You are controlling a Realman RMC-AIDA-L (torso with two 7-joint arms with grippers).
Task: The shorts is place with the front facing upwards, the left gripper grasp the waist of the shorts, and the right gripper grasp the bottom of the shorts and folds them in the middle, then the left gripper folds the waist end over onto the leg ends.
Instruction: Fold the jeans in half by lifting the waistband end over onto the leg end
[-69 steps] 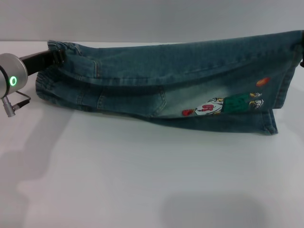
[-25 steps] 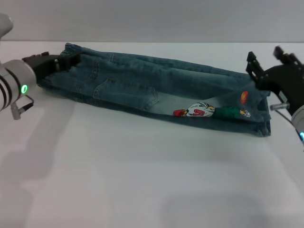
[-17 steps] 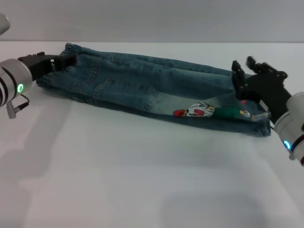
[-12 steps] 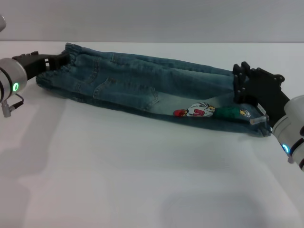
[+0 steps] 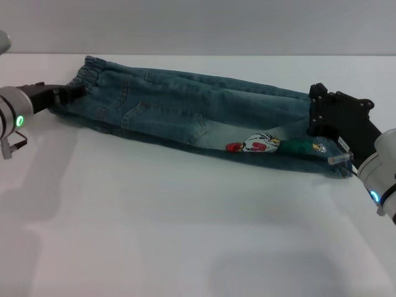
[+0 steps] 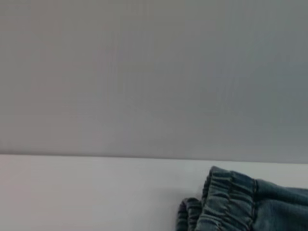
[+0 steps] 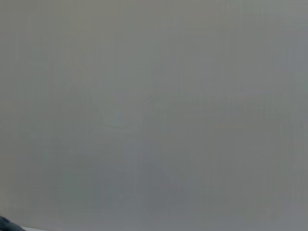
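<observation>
The shorts lie folded lengthwise on the white table, running from far left to near right. The cartoon print faces up. The gathered waist is at the left end and also shows in the left wrist view. My left gripper sits low beside the waist's near corner, open, gripping no cloth. My right gripper rests open over the leg ends, hiding part of the hems.
Bare white tabletop stretches in front of the shorts toward me. A grey wall stands behind the table's far edge. The right wrist view shows only that grey wall.
The shorts, held up at first, were lowered flat. The right gripper let go and came down over the leg ends. The left gripper slid back left off the waist, which stayed put.
</observation>
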